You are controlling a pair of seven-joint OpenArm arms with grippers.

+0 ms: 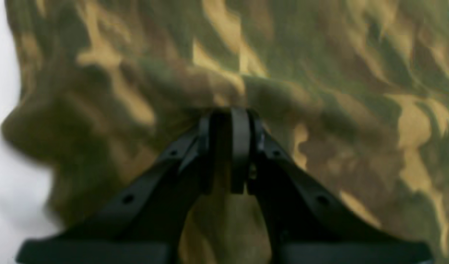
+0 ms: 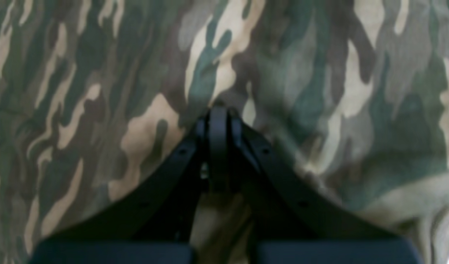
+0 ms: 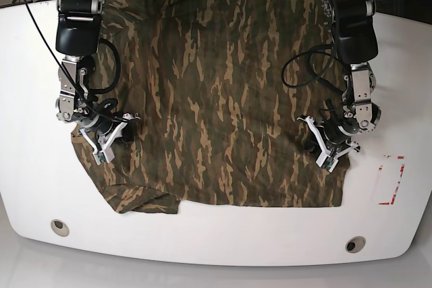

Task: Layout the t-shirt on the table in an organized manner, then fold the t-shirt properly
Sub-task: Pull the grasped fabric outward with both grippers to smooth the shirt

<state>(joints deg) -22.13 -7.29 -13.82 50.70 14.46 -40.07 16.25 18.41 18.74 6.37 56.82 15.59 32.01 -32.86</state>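
Roughly flat t-shirt (image 3: 223, 99), apparently collar at far edge, both jaws pinching cloth

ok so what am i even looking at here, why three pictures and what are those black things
It is a robot with two arms working over a glossy white table. The wide picture looks down from above. The two close-ups come from small cameras on the wrists, so each shows its own black claw from behind. A soft camouflage t-shirt in green, brown and tan lies spread out on the table. The left claw, on the right side of the overhead picture, is shut on a pinch of the shirt. The right claw is shut on the shirt's other side. A red-marked rectangle sits beside the shirt.
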